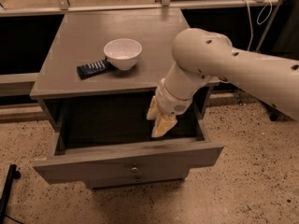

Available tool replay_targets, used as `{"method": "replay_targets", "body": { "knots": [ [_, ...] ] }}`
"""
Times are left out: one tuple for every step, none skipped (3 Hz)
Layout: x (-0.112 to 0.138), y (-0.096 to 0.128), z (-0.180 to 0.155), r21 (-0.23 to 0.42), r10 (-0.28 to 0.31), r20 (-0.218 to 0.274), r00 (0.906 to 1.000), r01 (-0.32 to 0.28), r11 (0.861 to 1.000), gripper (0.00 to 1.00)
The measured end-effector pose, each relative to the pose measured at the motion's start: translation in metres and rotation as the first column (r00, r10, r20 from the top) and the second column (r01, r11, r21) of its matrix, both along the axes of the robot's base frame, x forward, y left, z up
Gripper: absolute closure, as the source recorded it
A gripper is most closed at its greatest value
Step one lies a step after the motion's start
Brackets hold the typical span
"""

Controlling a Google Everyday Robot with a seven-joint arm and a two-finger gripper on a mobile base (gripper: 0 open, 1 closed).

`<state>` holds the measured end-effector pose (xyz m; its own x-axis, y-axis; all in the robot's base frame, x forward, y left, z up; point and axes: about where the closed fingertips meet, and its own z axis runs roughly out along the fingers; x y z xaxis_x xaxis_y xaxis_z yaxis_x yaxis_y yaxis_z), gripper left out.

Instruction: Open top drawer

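Hovering gripper point(159, 120) over crosswise top drawer point(126, 160)
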<state>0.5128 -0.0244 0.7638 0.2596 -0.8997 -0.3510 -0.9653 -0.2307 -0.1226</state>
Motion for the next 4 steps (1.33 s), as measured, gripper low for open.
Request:
{"method": "replay_targets", "body": {
  "knots": [
    [0.022,0.006,-0.034,0.001,-0.047,-0.012,0.9988,0.047,0.999,0.72],
    [0.038,0.016,-0.077,-0.021,-0.106,0.019,0.9941,0.107,0.994,0.95],
    [0.038,0.022,-0.122,-0.080,-0.126,0.032,0.9915,0.128,0.989,1.00],
    [0.029,0.025,-0.142,-0.118,-0.118,0.022,0.9928,0.119,0.986,1.00]
  ]
}}
